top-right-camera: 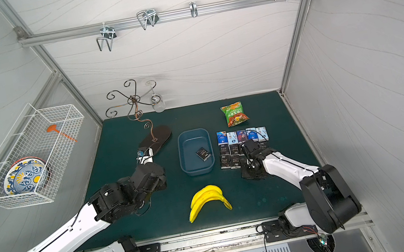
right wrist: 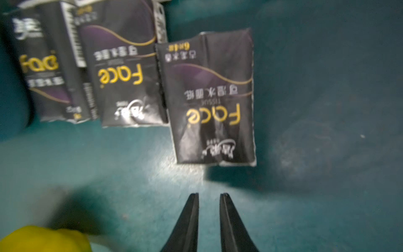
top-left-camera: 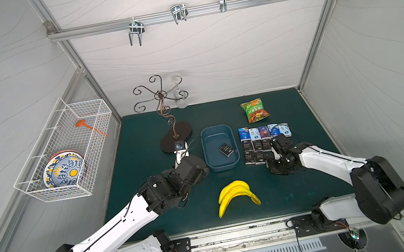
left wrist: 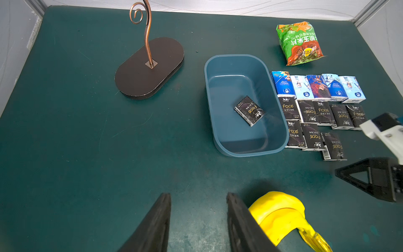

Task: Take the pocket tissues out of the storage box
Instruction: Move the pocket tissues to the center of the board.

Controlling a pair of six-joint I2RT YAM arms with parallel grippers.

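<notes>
13 tissue packs lie at 3 o'clock of the tub, 1 black pack is left inside, and the left gripper and right gripper are slightly parted, empty.

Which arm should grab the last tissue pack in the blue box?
Probably left: the left gripper is empty, jaws apart, facing the storage box with nothing between. The right gripper sits on the near side of the laid-out packs.

14 pocket tissues, 1 storage box, 1 snack bag
</notes>
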